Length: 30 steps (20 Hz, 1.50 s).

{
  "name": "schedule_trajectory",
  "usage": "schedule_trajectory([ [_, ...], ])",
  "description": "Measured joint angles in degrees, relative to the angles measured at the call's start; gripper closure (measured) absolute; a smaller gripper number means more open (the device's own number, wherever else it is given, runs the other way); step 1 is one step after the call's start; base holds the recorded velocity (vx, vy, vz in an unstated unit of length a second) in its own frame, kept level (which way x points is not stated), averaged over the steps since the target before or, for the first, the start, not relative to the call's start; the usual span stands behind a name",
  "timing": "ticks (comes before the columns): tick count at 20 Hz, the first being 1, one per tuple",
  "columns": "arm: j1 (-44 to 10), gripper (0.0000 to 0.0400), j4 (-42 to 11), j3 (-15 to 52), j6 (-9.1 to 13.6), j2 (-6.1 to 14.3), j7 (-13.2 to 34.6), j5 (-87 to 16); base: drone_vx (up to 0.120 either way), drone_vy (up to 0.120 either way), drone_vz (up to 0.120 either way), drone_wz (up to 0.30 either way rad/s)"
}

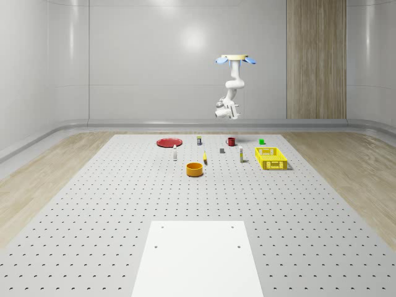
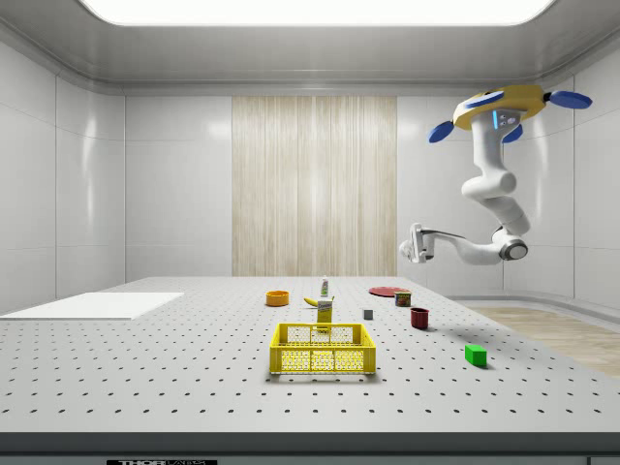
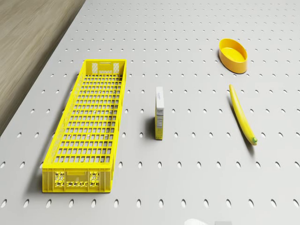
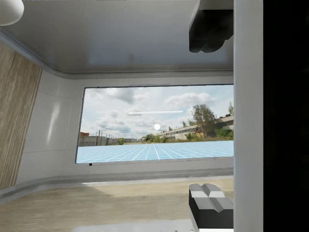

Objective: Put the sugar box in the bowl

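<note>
The drone (image 1: 235, 59) hovers high over the table's (image 1: 124, 204) far edge. Its gripper (image 4: 211, 116) hangs in mid-air, fingers (image 4: 208, 30) spread apart, holding nothing. The box (image 3: 159, 113) stands upright between the crate (image 3: 89, 126) and the banana (image 3: 241, 114), near the bowl (image 3: 233, 55). Far objects are hard to make out.

My wrist camera faces a wall window, far above the work.

The pincer (image 4: 211, 116) frames my sight: one dark finger (image 4: 208, 31) sits at one o'clock and the other finger (image 4: 210, 205), with a grey ridged pad, at five o'clock, a wide gap standing between them. Through that gap I see a large window (image 4: 154, 124) showing cloudy sky, trees, low buildings and a blue grid. A wood-panelled wall (image 4: 17, 121) stands at nine o'clock, wooden floor (image 4: 96, 205) lies at six o'clock, and a white vertical band (image 4: 248, 116) crosses at three o'clock.
</note>
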<state>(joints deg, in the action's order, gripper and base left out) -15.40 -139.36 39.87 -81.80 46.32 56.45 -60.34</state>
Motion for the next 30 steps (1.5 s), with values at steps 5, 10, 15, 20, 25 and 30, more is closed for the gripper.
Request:
schedule_trajectory([
  [5, -13.55, 0.0, -16.85, 15.36, 3.54, 4.1, 12.32, -29.98, 0.12, 0.0, -0.12, 0.0],
  [10, -28.0, 0.0, -24.13, 24.29, 10.1, 7.71, 22.78, -46.14, 0.12, 0.0, -0.12, 0.0],
  [15, -36.81, 0.0, -26.06, 28.64, 13.93, 10.67, 28.56, -51.76, 0.12, 0.0, -0.12, 0.0],
  [20, -41.14, 0.0, -26.51, 30.77, 15.03, 12.93, 31.47, -53.2, 0.12, 0.0, -0.12, 0.0],
  [25, -43.29, 0.0, -26.56, 31.98, 14.7, 14.78, 33.03, -53.16, 0.12, 0.0, -0.12, 0.0],
  [30, -44.51, 0.0, -26.5, 32.79, 13.74, 16.45, 34.01, -52.6, 0.12, 0.0, -0.12, 0.0],
])
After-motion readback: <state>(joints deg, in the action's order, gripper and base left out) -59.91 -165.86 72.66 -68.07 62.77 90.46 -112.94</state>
